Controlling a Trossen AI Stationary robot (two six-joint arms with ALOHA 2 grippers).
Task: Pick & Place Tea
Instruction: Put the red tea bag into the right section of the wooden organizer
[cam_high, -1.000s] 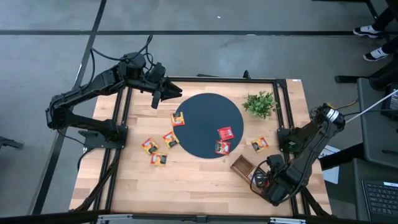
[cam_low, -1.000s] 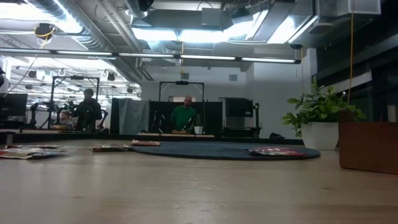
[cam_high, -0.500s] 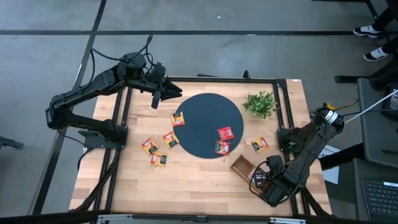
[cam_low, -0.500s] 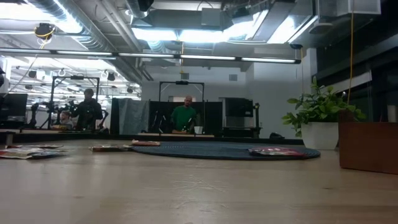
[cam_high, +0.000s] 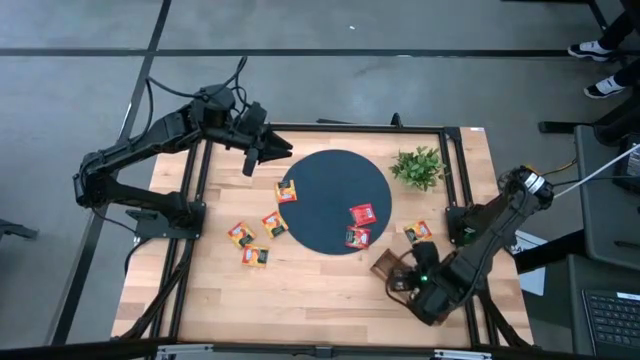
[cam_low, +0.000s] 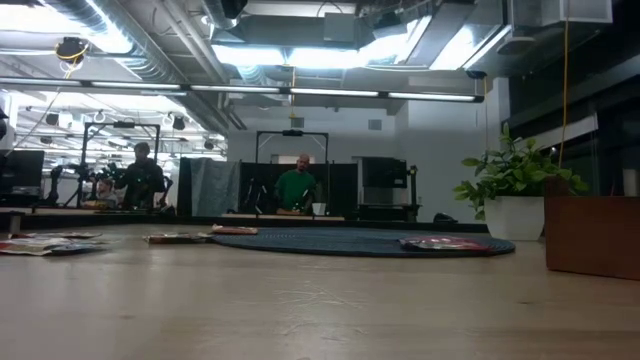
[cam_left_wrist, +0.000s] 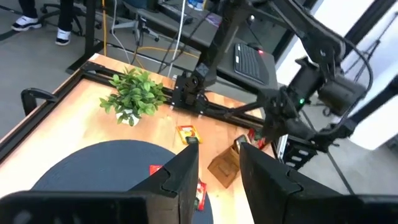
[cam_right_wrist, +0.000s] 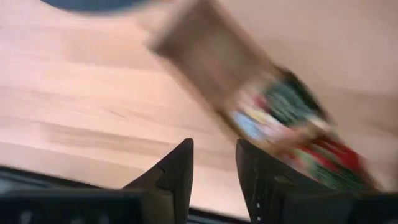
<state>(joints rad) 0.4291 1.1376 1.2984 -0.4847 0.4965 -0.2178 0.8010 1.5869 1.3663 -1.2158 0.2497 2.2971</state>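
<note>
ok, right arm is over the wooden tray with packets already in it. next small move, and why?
Probably lift the right gripper clear of the wooden tray and head for the red packets on the dark mat. Its fingers stand apart with nothing between them, and packets already sit in the tray. The left gripper waits by the mat's far edge.

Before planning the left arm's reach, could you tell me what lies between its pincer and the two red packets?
In the high view, a strip of bare wood and then the dark round mat lie between the left pincer and the red packets.
</note>
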